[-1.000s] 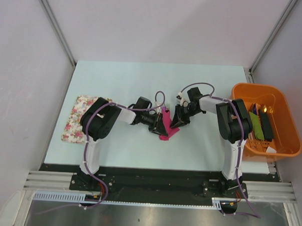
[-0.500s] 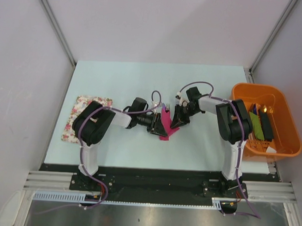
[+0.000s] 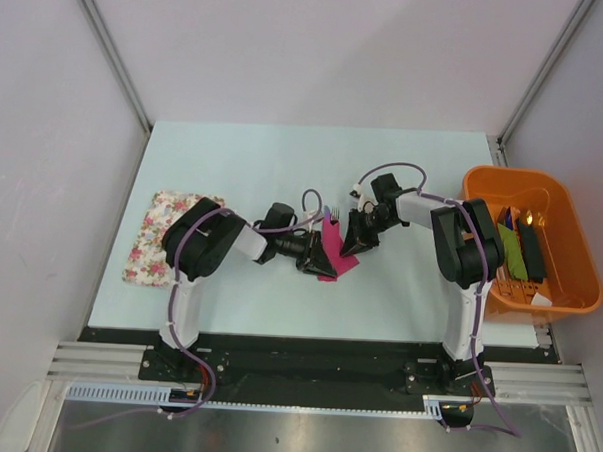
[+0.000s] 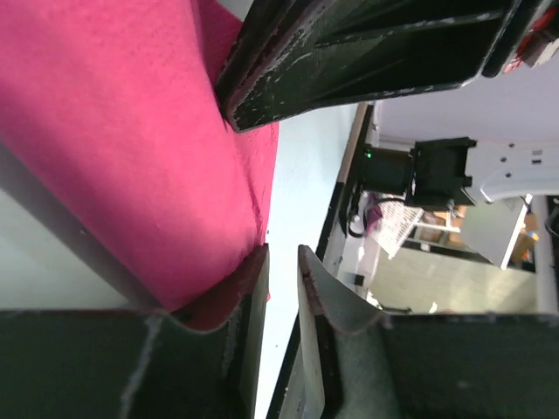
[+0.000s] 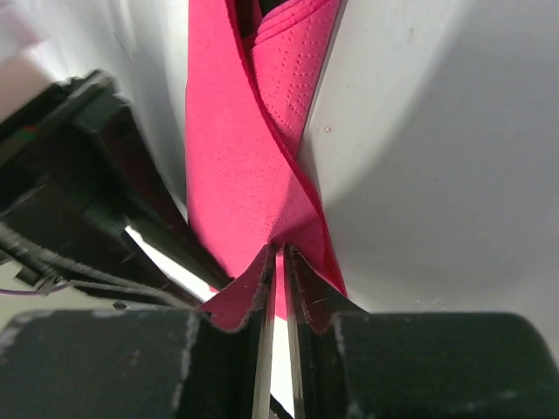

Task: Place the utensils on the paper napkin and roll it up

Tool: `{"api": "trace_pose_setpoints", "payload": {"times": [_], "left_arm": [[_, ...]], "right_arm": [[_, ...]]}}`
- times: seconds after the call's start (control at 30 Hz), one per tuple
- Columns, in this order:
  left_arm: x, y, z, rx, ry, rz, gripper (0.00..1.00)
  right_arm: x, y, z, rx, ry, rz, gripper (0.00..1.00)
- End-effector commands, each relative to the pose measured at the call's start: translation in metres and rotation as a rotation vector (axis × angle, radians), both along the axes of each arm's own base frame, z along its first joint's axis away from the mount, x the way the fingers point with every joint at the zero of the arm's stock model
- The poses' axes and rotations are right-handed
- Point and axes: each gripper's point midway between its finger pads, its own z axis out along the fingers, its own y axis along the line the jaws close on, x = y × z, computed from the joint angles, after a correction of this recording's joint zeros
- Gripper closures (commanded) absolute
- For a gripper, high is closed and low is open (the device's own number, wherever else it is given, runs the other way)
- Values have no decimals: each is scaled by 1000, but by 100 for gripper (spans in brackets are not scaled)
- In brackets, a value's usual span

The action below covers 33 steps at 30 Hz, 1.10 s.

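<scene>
- The paper napkin [image 3: 329,255] sits at the centre of the overhead frame, on the pale table [image 3: 414,171]. It is gathered into a narrow magenta strip running top to bottom, and the right wrist view shows its layers folded over one another.
- Of the utensils [image 3: 334,211] we see only pale tines and a blue-purple end poking past the napkin's upper end; the rest is hidden in the folds.
- The right gripper [image 5: 278,255] reaches in from the right of the strip — its fingers [image 5: 243,292] are pressed together on a pinch of napkin.
- The left gripper [image 4: 283,262] meets the strip from the left. Its fingers [image 4: 336,305] are almost together, a sliver of bare table shows between them, and the napkin's edge lies against the outer side of one tip.
- A floral mat [image 3: 153,242] lies at centre left.
- An orange tub [image 3: 572,260] holding green and black items stands at the right edge.
</scene>
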Motion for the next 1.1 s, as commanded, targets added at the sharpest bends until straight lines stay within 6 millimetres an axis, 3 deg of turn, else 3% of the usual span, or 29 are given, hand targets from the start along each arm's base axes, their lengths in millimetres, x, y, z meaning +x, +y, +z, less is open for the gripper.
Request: {"api": "trace_pose_setpoints", "payload": {"times": [0.0, 0.13, 0.3, 0.47, 0.5, 0.6, 0.8, 1.07], "left_arm": [[-10, 5, -25, 24, 12, -38, 73], [-13, 18, -52, 106, 25, -32, 77], [-14, 22, -63, 130, 52, -45, 80], [-13, 24, -63, 139, 28, -57, 82], [-13, 23, -63, 141, 20, -62, 82], [-12, 24, -63, 142, 7, -71, 83], [-7, 21, -60, 140, -12, -73, 84], [-2, 19, -58, 134, -36, -78, 84]], "right_arm": [[-6, -31, -57, -252, -43, 36, 86], [-3, -27, -49, -230, -60, 46, 86], [12, -3, 5, -32, -102, 19, 74], [42, 3, 47, 52, -153, -56, 58], [46, 2, 48, 48, -162, -62, 50], [60, -1, 46, 11, -200, -71, 43], [70, 5, 25, -27, -192, -56, 44], [66, 14, -5, -19, -130, -42, 49]]}}
